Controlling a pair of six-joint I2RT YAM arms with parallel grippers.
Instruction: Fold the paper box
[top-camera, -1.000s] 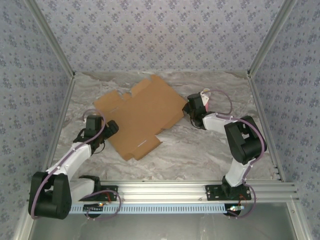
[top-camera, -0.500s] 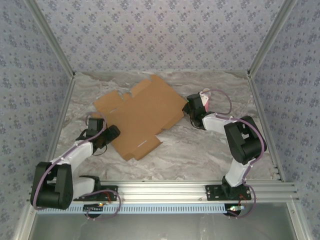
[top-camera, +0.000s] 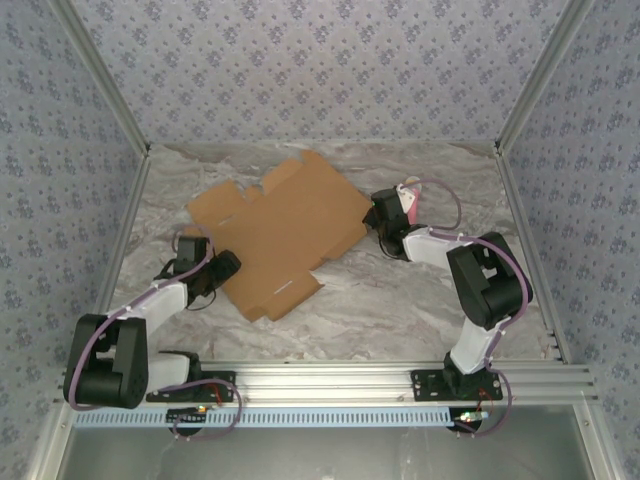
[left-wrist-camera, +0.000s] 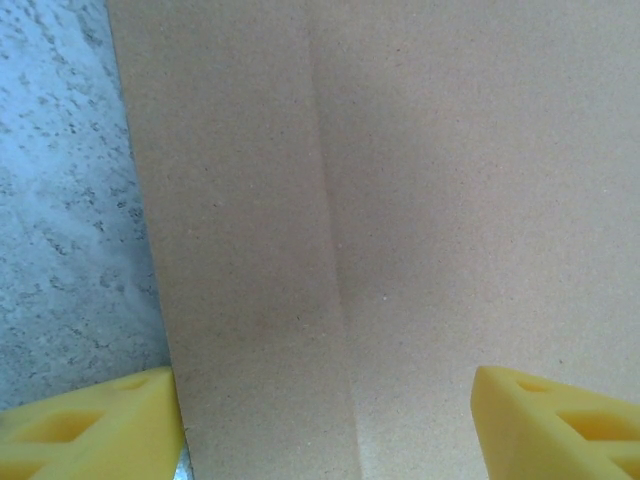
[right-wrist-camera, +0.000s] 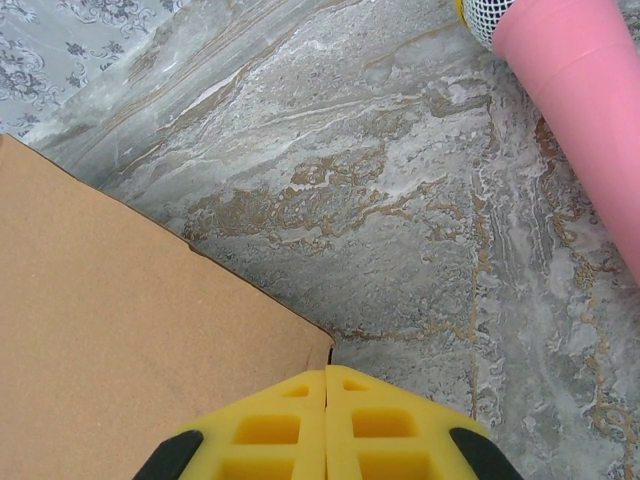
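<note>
From above, in the top external view, a grey-and-tan marbled table (top-camera: 400, 300) sits inside walls (top-camera: 300, 70) papered with a small blue floral print, with aluminium posts at the corners and a slotted rail (top-camera: 330, 380) along the 6 o'clock edge. The paper box (top-camera: 285, 225) lies as a flat brown die-cut sheet just 11 o'clock of the table's centre. The left gripper (top-camera: 222, 266) is at its 8 o'clock edge and the right gripper (top-camera: 376, 212) at its 3 o'clock edge, with a pink stick (top-camera: 408, 196) just beyond. On the left wrist view, the left gripper (left-wrist-camera: 330, 435) has its yellow fingers (left-wrist-camera: 85, 425) spread wide over the paper box (left-wrist-camera: 450, 200), which shows one crease, with marbled table (left-wrist-camera: 60, 200) at 9 o'clock. On the right wrist view, the right gripper (right-wrist-camera: 327, 415) has its fingers pressed together, clasping a corner of the paper box (right-wrist-camera: 120, 330). The veined table (right-wrist-camera: 380, 180) spreads above, and the pink stick (right-wrist-camera: 580, 90) lies at 2 o'clock.
</note>
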